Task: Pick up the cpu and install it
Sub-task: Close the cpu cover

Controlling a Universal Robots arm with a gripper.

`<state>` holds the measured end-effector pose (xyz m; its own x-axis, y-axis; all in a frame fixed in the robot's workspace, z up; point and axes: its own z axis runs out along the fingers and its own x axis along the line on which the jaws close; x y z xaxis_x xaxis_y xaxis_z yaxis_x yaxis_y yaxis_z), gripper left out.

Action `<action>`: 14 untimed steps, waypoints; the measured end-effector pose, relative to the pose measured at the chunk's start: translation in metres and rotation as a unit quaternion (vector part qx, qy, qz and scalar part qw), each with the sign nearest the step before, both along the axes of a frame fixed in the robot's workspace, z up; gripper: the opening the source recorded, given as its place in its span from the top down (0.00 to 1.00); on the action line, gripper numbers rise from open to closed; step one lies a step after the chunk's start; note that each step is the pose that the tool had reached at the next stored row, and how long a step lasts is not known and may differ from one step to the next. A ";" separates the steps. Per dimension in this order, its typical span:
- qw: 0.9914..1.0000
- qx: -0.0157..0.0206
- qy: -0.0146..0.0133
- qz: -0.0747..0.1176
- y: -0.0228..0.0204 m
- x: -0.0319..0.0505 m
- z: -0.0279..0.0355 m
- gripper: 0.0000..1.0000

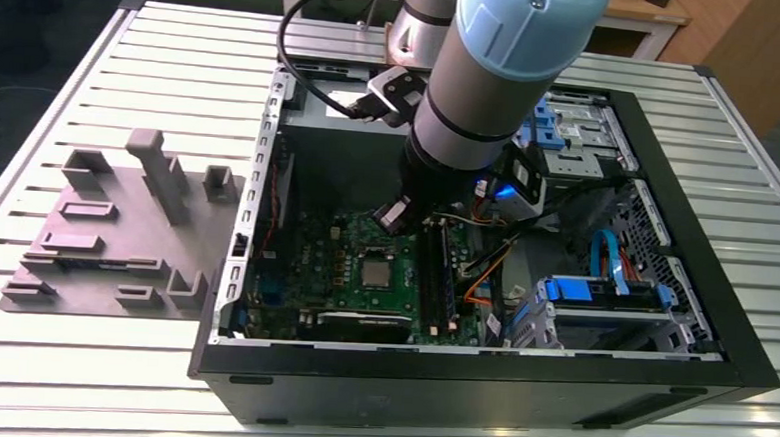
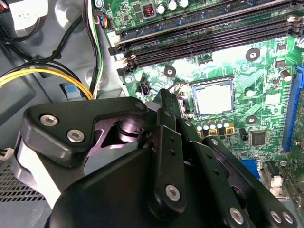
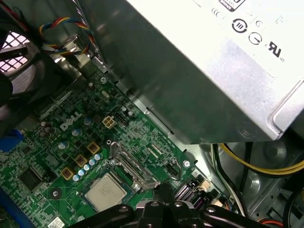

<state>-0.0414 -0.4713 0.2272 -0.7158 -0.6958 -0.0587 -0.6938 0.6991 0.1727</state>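
The cpu (image 1: 378, 273), a small silvery square chip, lies flat in the socket on the green motherboard (image 1: 320, 275) inside the open computer case. It also shows in both wrist views (image 2: 213, 97) (image 3: 105, 191). The socket's metal frame (image 3: 129, 166) stands raised beside it. My gripper (image 1: 393, 219) hangs just above the board, a little off the chip toward the back of the case. Its black fingers (image 2: 166, 102) come together at the tip with nothing between them, and they do not touch the cpu.
A grey plastic tray (image 1: 109, 224) with upright blocks sits on the slatted table at the exterior view's left. In the case are the power supply (image 3: 213, 71), memory slots (image 2: 213, 38), yellow cables (image 2: 42, 73), a fan (image 3: 14, 71) and blue drive bays (image 1: 600, 295).
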 end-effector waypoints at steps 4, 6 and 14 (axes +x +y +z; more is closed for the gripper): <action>1.000 0.000 0.000 0.011 -0.0004 0.0000 0.0000 0.90; 1.000 0.000 0.000 0.018 -0.0005 0.0000 0.0000 0.90; 1.000 0.000 0.000 0.025 -0.0012 0.0004 -0.0001 0.90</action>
<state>-0.0410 -0.4725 0.2271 -0.6799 -0.7310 -0.0588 -0.7281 0.6633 0.1727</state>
